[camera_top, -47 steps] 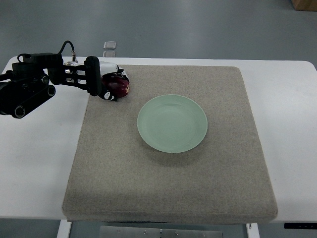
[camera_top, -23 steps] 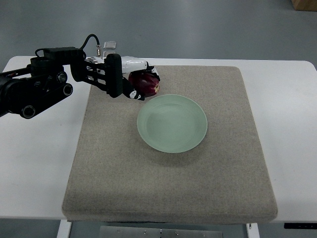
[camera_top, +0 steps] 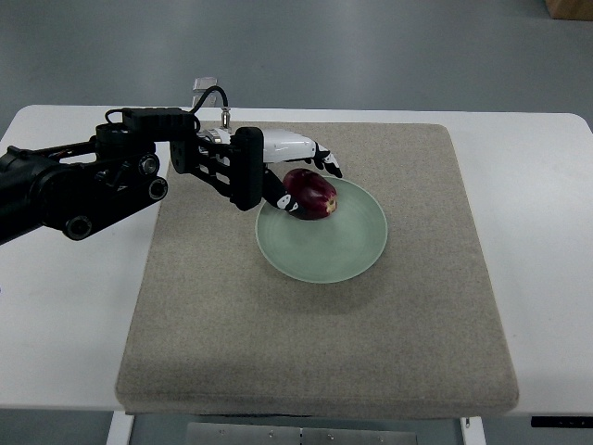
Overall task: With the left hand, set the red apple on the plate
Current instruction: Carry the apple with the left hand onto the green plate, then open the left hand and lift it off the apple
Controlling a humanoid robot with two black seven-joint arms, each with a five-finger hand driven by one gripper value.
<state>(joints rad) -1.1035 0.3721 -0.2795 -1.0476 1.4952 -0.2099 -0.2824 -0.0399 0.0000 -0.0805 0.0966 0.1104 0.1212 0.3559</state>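
The dark red apple (camera_top: 312, 194) is over the upper left part of the pale green plate (camera_top: 363, 259), which lies on the grey mat (camera_top: 315, 352). My left hand (camera_top: 310, 188) reaches in from the left and is opening around the apple: white fingers (camera_top: 301, 146) arch over its far side and the thumb is at its near left side. The apple rests on the plate. The right arm does not show.
The mat covers most of the white table (camera_top: 537, 204). A small clear object (camera_top: 206, 89) stands at the table's back edge, behind my left forearm (camera_top: 83, 190). Grey floor lies beyond the table.
My left hand has carried the apple right and toward me, from the mat's back left area to above the plate's left part. The plate has not moved.
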